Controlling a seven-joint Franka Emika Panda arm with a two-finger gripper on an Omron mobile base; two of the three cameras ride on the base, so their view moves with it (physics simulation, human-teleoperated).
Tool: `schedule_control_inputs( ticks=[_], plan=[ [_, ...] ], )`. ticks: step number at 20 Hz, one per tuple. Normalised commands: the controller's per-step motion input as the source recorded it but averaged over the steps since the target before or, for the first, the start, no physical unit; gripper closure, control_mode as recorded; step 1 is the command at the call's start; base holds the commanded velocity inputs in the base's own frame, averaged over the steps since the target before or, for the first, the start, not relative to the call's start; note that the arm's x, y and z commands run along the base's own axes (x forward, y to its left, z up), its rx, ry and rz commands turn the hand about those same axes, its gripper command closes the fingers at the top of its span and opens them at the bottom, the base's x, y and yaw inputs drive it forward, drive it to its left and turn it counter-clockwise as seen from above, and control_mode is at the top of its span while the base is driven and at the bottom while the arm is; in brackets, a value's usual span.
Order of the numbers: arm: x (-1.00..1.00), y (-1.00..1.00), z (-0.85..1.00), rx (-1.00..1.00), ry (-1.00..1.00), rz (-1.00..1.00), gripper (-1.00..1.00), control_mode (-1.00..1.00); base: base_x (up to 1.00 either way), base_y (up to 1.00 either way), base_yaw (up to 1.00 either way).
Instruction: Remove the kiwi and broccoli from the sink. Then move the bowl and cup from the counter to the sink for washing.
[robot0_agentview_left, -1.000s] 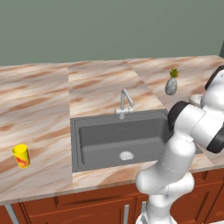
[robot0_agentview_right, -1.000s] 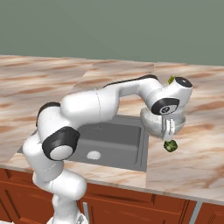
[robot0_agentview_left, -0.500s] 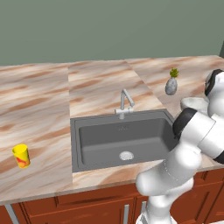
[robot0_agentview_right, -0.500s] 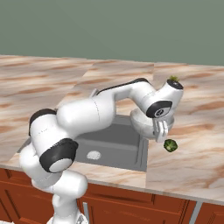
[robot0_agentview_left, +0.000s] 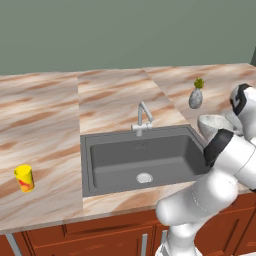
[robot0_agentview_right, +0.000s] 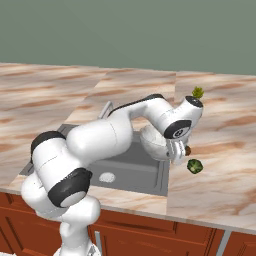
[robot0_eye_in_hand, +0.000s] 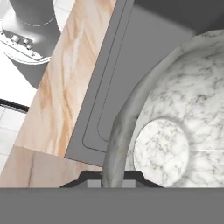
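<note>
In the hand view the bowl (robot0_eye_in_hand: 175, 127) is cut off by the right edge, and its near rim is lost behind the grey band at the bottom. The gripper's finger tips are plainly seen there, with the rim clasped between them. In the left base view the bowl (robot0_agentview_left: 216, 125) is partly covered by the arm. In the right base view the sink (robot0_agentview_right: 131, 169) is largely hidden by the arm, and the bowl (robot0_agentview_right: 154, 142) is half masked by the wrist. The kiwi (robot0_agentview_right: 188, 150) is seen as a brown sliver behind the hand. The mark on the cup (robot0_agentview_left: 24, 178) is too small to be read.
</note>
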Motion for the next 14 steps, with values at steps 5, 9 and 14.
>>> schedule_control_inputs(
  ticks=[5,9,14],
  plan=[
    [0.13,0.22,-0.15,0.04,0.00,0.09,1.00,-1.00,0.00,0.00,0.00],
    [0.22,0.25,-0.18,0.00,0.00,0.06,1.00,-1.00,0.00,0.00,0.00],
    [0.25,0.22,-0.18,0.00,0.00,0.03,1.00,-1.00,0.00,0.00,0.00]
  ],
)
